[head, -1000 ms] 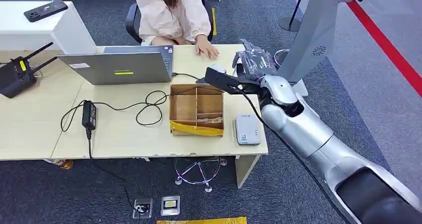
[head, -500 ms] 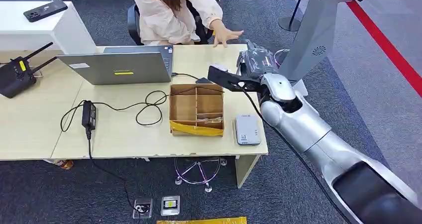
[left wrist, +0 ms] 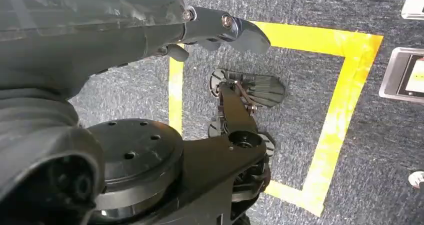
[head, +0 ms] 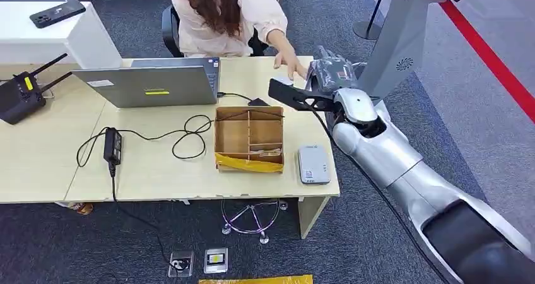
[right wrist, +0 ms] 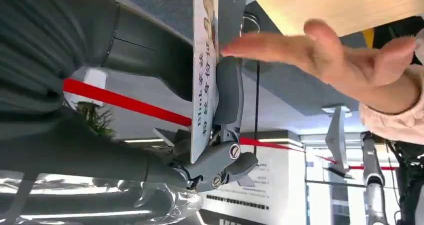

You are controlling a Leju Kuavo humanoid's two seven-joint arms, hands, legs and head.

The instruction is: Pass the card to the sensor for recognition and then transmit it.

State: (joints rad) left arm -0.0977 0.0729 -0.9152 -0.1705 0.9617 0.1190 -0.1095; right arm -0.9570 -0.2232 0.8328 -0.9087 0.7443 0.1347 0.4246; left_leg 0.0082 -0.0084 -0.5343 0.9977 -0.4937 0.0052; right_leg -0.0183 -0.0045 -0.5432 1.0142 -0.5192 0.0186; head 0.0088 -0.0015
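Card (right wrist: 204, 60): white, printed, pinched edge-on between thumb and fingers of the right hand (head: 331, 74), arm extended over the desk's (head: 38, 164) far right corner. Person's hand (head: 291, 64) reaches in, fingertips at the card. Since half a second ago that hand has come closer. Left hand (left wrist: 150, 30) hangs above the floor, finger state indeterminate.

Right arm: reaches forward and up from the lower right, silver, elbow bent.
Right hand (head: 329, 76): raised at arm's end, fingers (right wrist: 227, 92) and thumb pinching a card (right wrist: 205, 70).
Left hand (left wrist: 125, 30): hangs pointing down.
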